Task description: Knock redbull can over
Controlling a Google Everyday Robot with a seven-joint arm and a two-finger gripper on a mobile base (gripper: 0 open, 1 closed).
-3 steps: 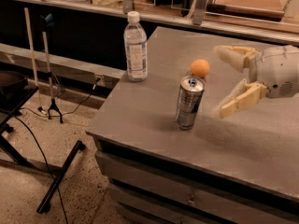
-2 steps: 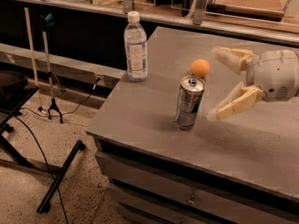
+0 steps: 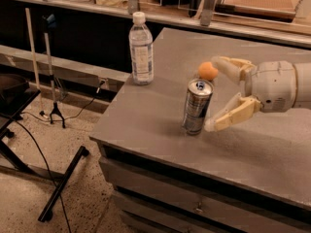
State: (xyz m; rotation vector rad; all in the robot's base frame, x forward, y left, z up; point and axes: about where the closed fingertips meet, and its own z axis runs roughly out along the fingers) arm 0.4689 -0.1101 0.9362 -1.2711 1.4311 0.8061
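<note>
The redbull can (image 3: 197,107) stands upright near the front left of the grey table (image 3: 272,149). It is slim, silver and blue, with a shiny top. My gripper (image 3: 215,92) comes in from the right at can height. It is open and empty. One beige finger (image 3: 232,114) reaches to just right of the can's lower body. The other finger (image 3: 231,67) is farther back, beside the small orange ball (image 3: 208,71). I cannot tell if the near finger touches the can.
A clear water bottle (image 3: 141,50) with a white cap stands at the table's left edge, behind the can. The table's left and front edges are close to the can. Black stands and cables (image 3: 53,115) are on the floor to the left.
My gripper has moved left, closing most of the gap to the can. The can, bottle and ball have not moved.
</note>
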